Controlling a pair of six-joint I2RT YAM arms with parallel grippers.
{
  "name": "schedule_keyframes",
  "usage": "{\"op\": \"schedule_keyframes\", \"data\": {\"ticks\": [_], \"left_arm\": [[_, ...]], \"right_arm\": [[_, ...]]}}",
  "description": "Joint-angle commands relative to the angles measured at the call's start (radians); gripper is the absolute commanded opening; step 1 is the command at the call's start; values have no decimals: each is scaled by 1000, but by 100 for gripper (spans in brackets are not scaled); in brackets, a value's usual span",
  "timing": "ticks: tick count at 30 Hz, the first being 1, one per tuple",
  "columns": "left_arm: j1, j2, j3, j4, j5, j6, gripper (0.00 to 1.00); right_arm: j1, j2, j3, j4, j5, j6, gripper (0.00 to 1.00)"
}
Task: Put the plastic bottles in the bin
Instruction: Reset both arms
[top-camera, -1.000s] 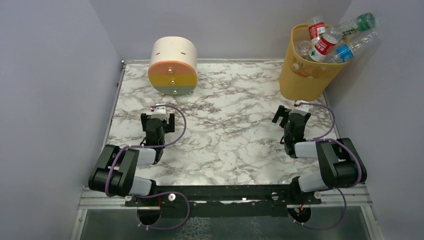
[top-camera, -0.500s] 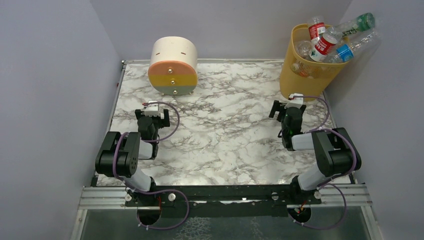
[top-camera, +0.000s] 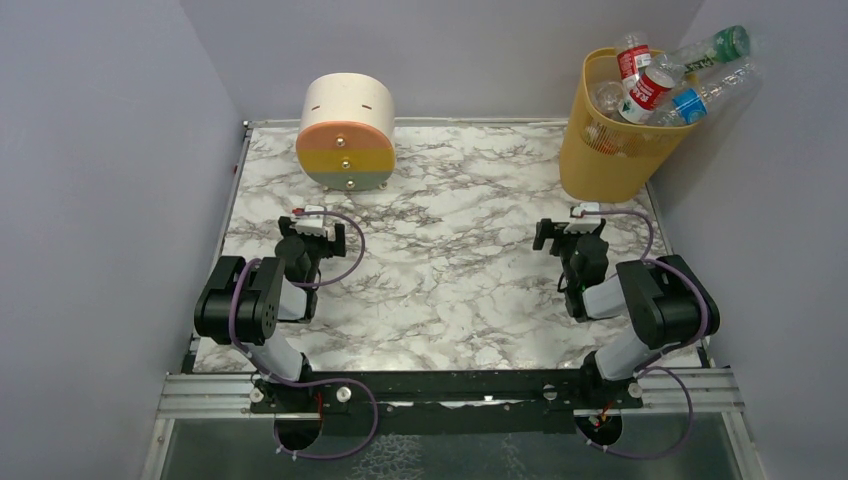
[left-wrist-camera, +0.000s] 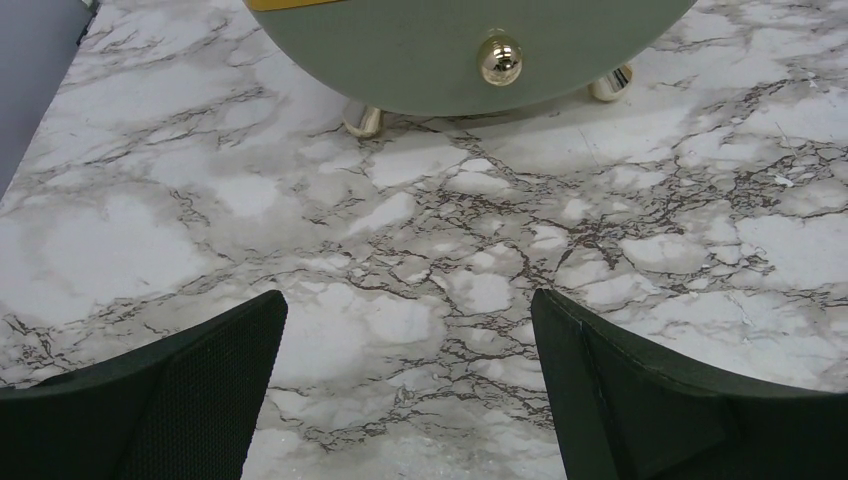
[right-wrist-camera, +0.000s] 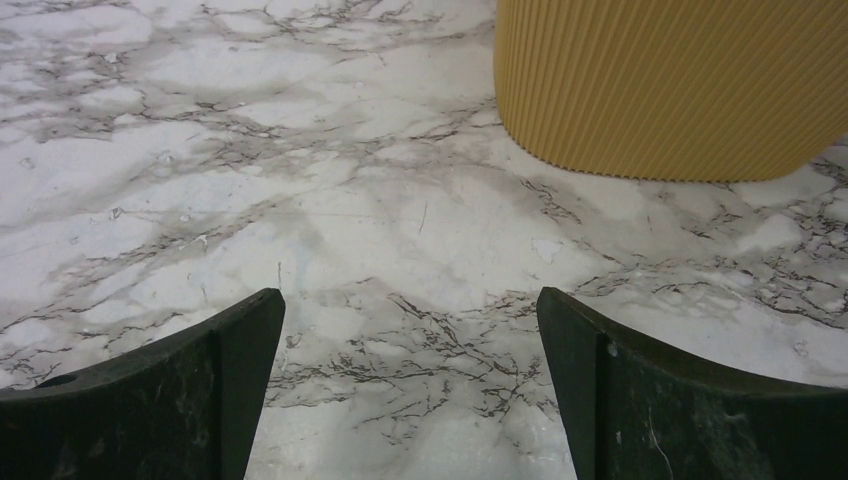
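The yellow-orange bin (top-camera: 608, 150) stands at the far right corner of the marble table (top-camera: 450, 270), and its ribbed wall (right-wrist-camera: 670, 85) fills the upper right of the right wrist view. Several plastic bottles (top-camera: 668, 82) with red, blue and green labels stick out over its rim. My left gripper (top-camera: 312, 233) is low over the table's left side, open and holding nothing; bare marble lies between its jaws (left-wrist-camera: 408, 345). My right gripper (top-camera: 570, 232) is open too, a short way in front of the bin, with only marble between its jaws (right-wrist-camera: 410, 345).
A round drawer unit (top-camera: 346, 133) with cream, orange, yellow and green tiers stands at the far left; its green bottom drawer and brass knob (left-wrist-camera: 500, 60) show just ahead of my left gripper. Grey walls close in the table on three sides.
Both arms have moved only a little. The left gripper has drifted slightly forward, the right gripper left and away from the bin. Both stay open.
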Motion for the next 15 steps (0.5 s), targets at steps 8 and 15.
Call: {"op": "schedule_keyframes", "data": {"ticks": [8, 15], "left_arm": [[6, 6, -2, 53, 38, 6, 99], [5, 7, -1, 52, 32, 1, 99]], "right_arm": [[17, 42, -15, 118, -19, -23, 99], [17, 36, -17, 109, -19, -20, 99]]}}
